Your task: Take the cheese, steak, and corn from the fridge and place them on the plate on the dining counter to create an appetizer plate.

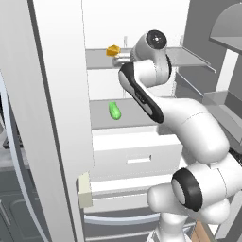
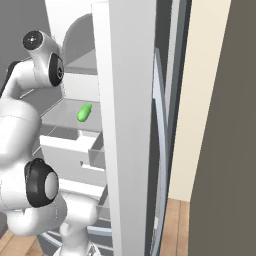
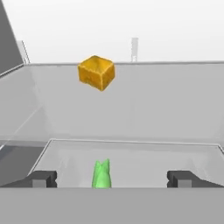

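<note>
Gripper [image 3: 111, 178] reaching into the tall white fridge [image 1: 142, 156], jaws spread wide and empty.
Its approach risked nudging the small orange-yellow cheese wedge [image 3: 96, 72] backward before closing.

In the left base view, we found the arm's upper joint covering the right part of the cheese [image 1: 113, 50], and the end effector itself stayed partly hidden behind that joint. In the hand view, the grey band cut off the lower end of the corn [image 3: 101, 174]. In the right base view, the fridge [image 2: 125, 125] door hid the shelves' right side.
</note>
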### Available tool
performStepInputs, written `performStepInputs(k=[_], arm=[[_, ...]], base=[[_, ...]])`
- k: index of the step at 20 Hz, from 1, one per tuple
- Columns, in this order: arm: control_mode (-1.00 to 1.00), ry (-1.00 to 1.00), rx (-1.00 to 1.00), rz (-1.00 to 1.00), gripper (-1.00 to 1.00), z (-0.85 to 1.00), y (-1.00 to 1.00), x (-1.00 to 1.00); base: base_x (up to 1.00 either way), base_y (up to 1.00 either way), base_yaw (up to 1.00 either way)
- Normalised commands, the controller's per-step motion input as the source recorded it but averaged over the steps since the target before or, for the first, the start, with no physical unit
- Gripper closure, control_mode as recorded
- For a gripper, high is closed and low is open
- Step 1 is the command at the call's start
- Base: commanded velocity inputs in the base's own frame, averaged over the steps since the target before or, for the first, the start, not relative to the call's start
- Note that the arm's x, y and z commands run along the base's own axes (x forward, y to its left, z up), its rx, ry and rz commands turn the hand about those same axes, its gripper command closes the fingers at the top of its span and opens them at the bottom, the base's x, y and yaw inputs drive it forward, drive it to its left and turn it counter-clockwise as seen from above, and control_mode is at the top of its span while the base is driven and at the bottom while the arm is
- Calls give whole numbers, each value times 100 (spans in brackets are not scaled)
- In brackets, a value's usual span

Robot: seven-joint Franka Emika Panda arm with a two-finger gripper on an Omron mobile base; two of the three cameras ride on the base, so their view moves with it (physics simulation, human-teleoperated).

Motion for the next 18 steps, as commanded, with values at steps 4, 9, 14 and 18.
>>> performStepInputs(k=[4, 9, 14, 18], arm=[[-100, 0, 1, 0, -100, 9, 1, 49], [-100, 0, 1, 0, -100, 23, 5, 44], [-100, 0, 1, 0, -100, 3, 9, 46], [-100, 0, 0, 0, -100, 0, 7, 49]], base=[[0, 0, 0], [0, 0, 0], [0, 0, 0], [0, 0, 0]])
